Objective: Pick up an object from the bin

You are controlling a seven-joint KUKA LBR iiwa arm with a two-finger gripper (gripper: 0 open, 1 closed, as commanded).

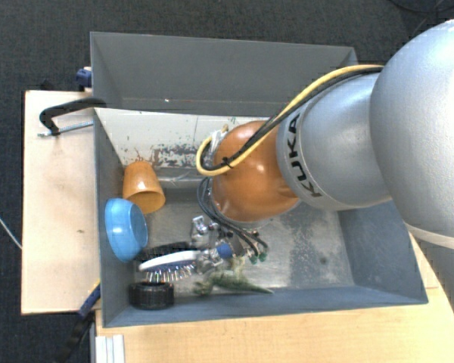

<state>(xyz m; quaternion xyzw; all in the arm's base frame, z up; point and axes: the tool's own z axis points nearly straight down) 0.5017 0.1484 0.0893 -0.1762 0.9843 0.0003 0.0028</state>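
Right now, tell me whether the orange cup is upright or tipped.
Tipped: the orange cup lies on its side, its wider rim end pointing toward the blue bowl.

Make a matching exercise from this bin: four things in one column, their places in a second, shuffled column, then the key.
Things
1. orange cup
2. blue bowl
3. black ring
4. brush

Places, as seen in the view
A. bottom-left corner of the bin
B. just above the ring, right of the bowl
C. against the left wall, below the cup
D. uppermost of the four, nearest the back wall

Pairs: 1-D, 2-C, 3-A, 4-B
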